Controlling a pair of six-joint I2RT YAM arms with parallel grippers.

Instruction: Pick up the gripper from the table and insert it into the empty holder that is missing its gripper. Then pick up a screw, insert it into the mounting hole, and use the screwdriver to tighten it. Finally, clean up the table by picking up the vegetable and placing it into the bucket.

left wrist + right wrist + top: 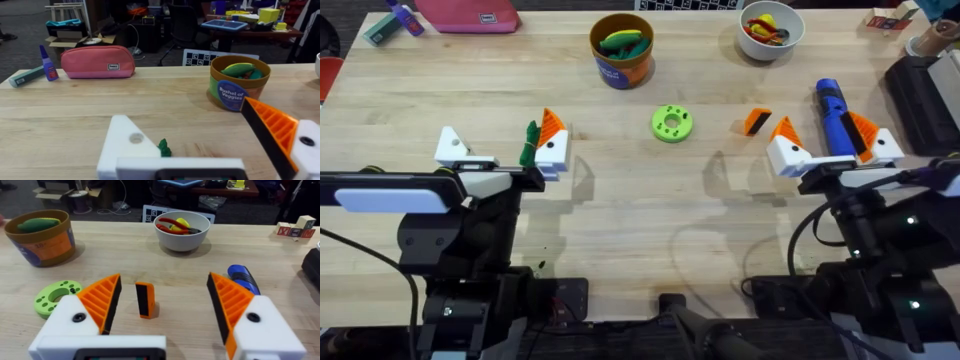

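The left gripper (500, 148) is sitting low over the left part of the table (620, 210), fingers spread wide apart and holding nothing. The vegetable (529, 143) is lying on the wood between those fingers, nearer the bare white one; in the left wrist view only its knobbly top (164, 148) is peeking over the gripper body.

The right gripper (828, 143) is hovering at the right side, fingers likewise parted and empty. The screwdriver (835, 118) is lying beyond the outer finger, its blue body pointing away toward the far edge. The loose orange piece (757, 121) is standing on the table ahead, between the two fingers — the right wrist view shows it upright (145, 300), black face turned sideways, apart from both pads.

The green disc (671, 123) is lying flat near mid-table, well apart from both grippers, with bare wood all round it. The bucket (621, 49) is standing toward the far edge, already holding green and yellow toy items. A white bowl (771, 29) is sitting further right along that edge; a pink pouch (470, 14) is at the far left corner.

The near half of the table, between the two arms, is lying open.
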